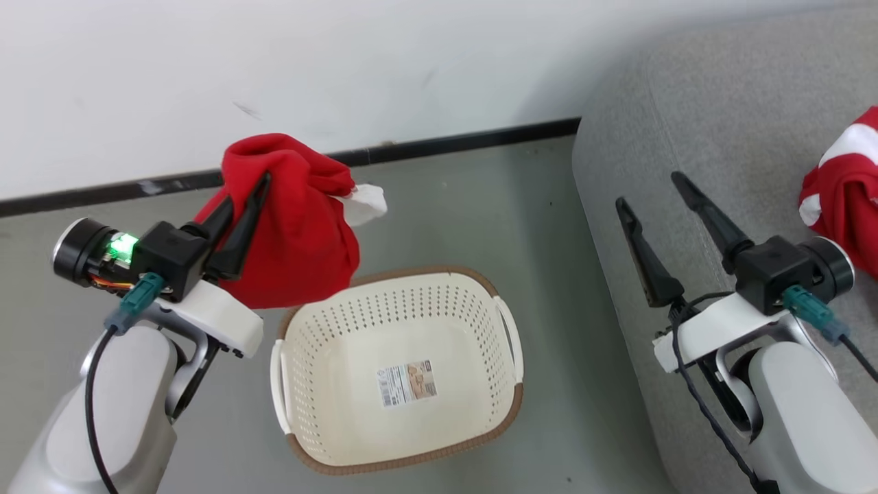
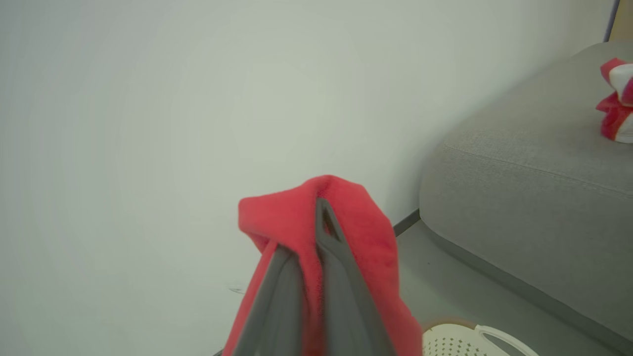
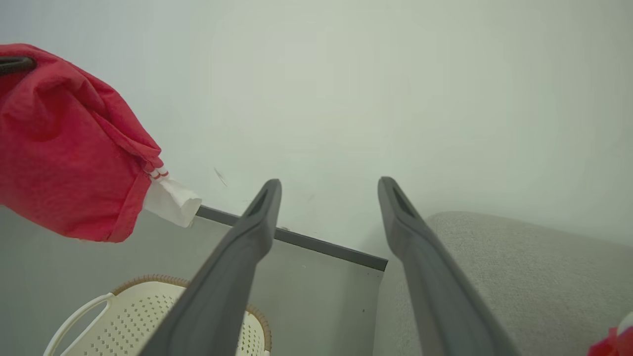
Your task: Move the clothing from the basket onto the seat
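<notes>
My left gripper (image 1: 259, 184) is shut on a red piece of clothing (image 1: 295, 233) with a white tag, holding it in the air above the far left corner of the basket (image 1: 480, 281). In the left wrist view the fabric (image 2: 366, 237) is pinched between both fingers (image 2: 341, 277). The cream basket has nothing in it but the paper label on its bottom. My right gripper (image 1: 651, 189) stands open over the left edge of the grey seat (image 1: 720, 103), holding nothing. A second red and white garment (image 1: 847, 192) lies on the seat at the right edge.
A white wall with a dark baseboard (image 1: 446, 144) runs behind the basket. The grey floor (image 1: 480, 206) lies between the basket and the seat's rounded side. In the right wrist view the held garment (image 3: 64, 148) hangs at the left, above the basket's rim (image 3: 148, 282).
</notes>
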You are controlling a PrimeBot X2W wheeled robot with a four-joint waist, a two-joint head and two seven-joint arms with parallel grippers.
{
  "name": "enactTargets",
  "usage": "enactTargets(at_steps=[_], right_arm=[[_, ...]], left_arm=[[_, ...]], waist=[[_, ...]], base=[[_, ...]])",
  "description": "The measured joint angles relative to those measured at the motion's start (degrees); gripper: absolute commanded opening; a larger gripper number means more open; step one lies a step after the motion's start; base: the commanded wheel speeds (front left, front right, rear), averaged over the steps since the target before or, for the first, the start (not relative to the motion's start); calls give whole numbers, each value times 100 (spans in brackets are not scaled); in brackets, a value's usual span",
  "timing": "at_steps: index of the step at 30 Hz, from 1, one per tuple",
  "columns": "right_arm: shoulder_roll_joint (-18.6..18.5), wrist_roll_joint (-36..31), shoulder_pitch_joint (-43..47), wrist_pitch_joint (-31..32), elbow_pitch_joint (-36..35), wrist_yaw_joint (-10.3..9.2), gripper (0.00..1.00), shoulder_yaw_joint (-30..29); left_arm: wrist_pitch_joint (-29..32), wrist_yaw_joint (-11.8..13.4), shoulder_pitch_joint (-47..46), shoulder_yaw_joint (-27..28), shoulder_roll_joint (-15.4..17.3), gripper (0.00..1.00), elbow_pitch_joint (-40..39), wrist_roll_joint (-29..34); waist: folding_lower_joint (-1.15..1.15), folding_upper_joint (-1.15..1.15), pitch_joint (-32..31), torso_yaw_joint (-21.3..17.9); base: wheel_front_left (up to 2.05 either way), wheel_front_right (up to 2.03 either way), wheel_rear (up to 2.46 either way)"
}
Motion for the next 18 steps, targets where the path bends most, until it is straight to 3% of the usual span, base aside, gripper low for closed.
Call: enactTargets(at_steps=[18], right_arm=[[-736,193,2,0,568,0,100,1366]], left_arm=[[554,-219,259,-888,-68,0,-906,-7]], waist=[[0,0,-984,367]], base=[[0,0,0]])
